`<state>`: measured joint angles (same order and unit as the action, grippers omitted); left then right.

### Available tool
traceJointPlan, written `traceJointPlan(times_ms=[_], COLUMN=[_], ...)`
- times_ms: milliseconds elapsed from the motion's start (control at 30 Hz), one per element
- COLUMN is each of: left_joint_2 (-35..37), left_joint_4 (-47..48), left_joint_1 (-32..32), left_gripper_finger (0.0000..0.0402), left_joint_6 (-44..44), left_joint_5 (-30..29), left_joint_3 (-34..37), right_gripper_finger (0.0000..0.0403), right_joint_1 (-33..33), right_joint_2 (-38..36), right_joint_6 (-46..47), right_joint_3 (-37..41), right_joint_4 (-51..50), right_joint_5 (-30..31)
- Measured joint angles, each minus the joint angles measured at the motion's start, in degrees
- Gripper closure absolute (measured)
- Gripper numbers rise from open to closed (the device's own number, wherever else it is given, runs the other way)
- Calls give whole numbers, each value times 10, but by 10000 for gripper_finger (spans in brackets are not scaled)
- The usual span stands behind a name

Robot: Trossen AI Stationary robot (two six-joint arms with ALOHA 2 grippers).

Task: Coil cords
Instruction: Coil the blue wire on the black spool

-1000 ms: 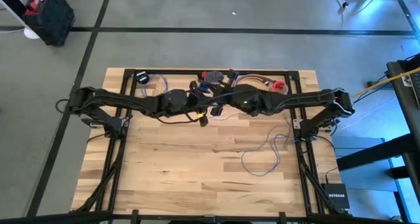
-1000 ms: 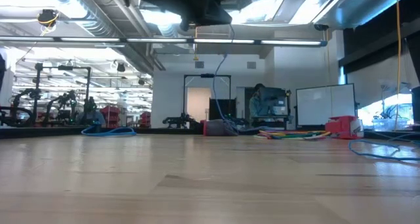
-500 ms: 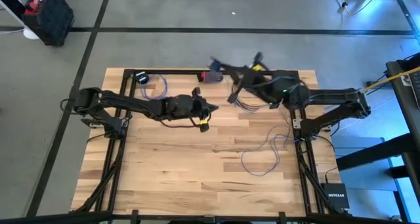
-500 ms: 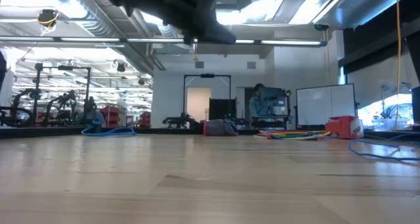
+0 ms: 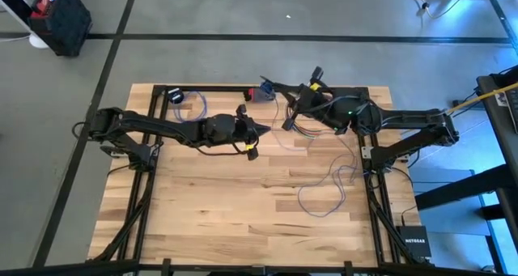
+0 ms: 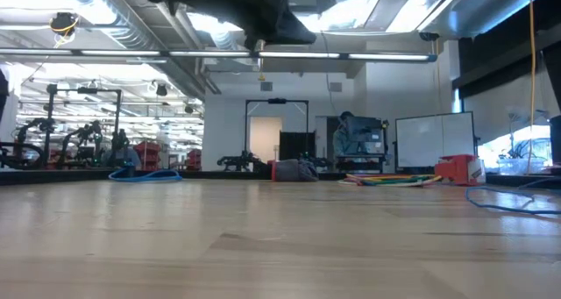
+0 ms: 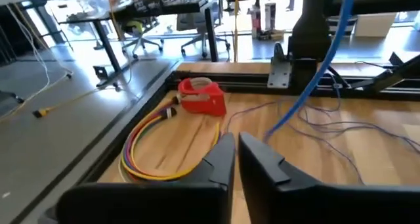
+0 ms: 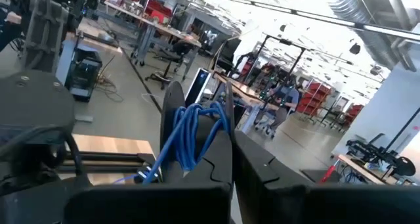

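Note:
The cord is a thin blue-lilac wire. Part of it lies in a loose squiggle point(image 5: 328, 187) on the table's right half. A small black disc point(image 5: 176, 96) with a loop of wire lies at the far left. My right gripper point(image 5: 288, 118) is raised over the far middle, pointing level, shut on a bunch of cord loops point(image 8: 197, 129). My left gripper point(image 5: 259, 130) hovers over the table's middle. Its fingers point(image 7: 236, 152) stand a narrow slit apart with nothing between them. In the left wrist view the cord point(image 7: 315, 73) rises from the table. My right gripper pinches several loops of the cord point(image 8: 209, 122) together between its two fingers, which point level, high above the table. The loops point(image 5: 303, 129) hang below the fingers, and the cord trails slack from them down to the squiggle on the table.
A red object point(image 7: 202, 99) and a coil of yellow and coloured cables point(image 7: 154, 155) lie along the table's far right edge, beside the black frame rail point(image 5: 218, 88). Another blue cable point(image 6: 145, 174) lies far off to the left in the low view. Bare wood point(image 5: 210, 211) fills the near half.
My right gripper has drawn away from my left one at the table's middle, rising and moving toward the far right edge with the cord loops. The strand that hung down in the low view now hangs farther right. My left gripper has stayed in place.

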<state>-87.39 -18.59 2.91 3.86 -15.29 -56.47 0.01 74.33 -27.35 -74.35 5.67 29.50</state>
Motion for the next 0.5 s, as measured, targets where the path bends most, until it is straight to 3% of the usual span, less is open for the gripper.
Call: traceJointPlan(times_ms=[300, 400, 500], left_joint_2=[-48, -44, -41], left_joint_4=[-104, -82, -55], left_joint_1=[22, 33, 38], left_gripper_finger=[294, 278, 271], left_joint_6=[18, 34, 48], left_joint_5=[169, 244, 259], left_joint_3=[0, -1, 0], right_gripper_finger=[400, 400, 400], right_joint_1=[0, 0, 0], right_joint_2=[0, 0, -1], right_joint_6=[0, 0, 0], right_joint_3=[0, 0, 0], right_joint_4=[-9, -21, -35], right_joint_5=[-9, -5, -1])
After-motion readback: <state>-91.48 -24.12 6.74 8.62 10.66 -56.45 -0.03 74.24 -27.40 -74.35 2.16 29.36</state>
